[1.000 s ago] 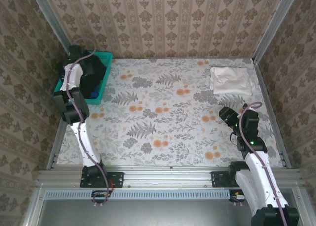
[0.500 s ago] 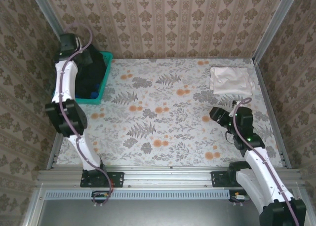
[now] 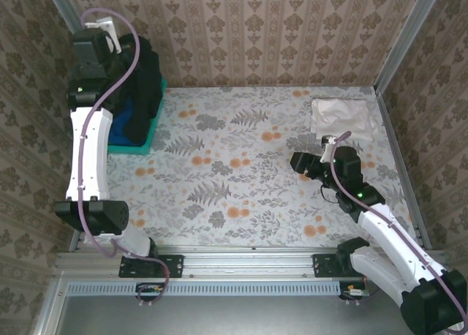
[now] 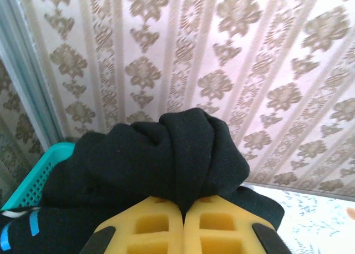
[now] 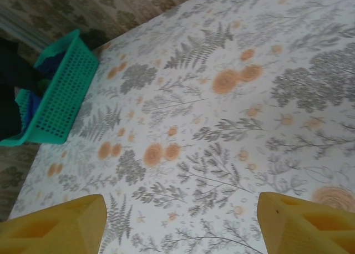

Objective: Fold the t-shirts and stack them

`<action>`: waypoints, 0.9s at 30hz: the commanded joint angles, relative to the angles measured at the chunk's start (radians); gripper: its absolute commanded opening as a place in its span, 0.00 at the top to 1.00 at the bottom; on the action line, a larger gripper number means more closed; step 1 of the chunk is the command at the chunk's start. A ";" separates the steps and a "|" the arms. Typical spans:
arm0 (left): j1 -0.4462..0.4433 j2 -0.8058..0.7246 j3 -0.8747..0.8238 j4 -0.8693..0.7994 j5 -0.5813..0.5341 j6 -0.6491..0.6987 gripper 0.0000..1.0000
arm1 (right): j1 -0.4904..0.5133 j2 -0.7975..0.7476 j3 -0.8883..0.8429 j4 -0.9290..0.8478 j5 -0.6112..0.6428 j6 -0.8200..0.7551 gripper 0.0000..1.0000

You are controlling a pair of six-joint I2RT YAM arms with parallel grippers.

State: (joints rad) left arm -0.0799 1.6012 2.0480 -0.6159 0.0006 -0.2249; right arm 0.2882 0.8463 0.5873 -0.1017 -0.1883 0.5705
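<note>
Well, only one tee looks done so far: the white tee (image 3: 342,117) lies folded flat at the far right corner of the table (image 3: 241,196). Three are left, I think. The black tee (image 4: 166,148) is held up over the basket (image 3: 146,143), which sits at the far left corner. The left gripper (image 4: 183,209) has its yellow pads pressed tight together on a bunch of that black cloth, and the rest of the tee hangs down into the basket. Down in there I can see a blue tee (image 3: 123,120) and a green one beside the black one. The right gripper (image 3: 300,162) hangs over the right side of the table with its fingers (image 5: 55,223) wide apart and nothing in them. I'd guess the black tee must be laid out and folded, then the blue one and the green one, and all three stacked on the white one
</note>
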 commanded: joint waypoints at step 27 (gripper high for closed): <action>-0.406 -0.074 -0.948 0.370 -0.238 -0.160 0.24 | 0.235 0.156 -0.008 -0.100 0.326 -0.035 0.32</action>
State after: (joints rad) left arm -0.4568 1.6199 1.1210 -0.2329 -0.2340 -0.3637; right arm 0.5182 1.0084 0.6041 -0.1226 0.0284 0.5518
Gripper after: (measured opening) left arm 0.758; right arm 0.681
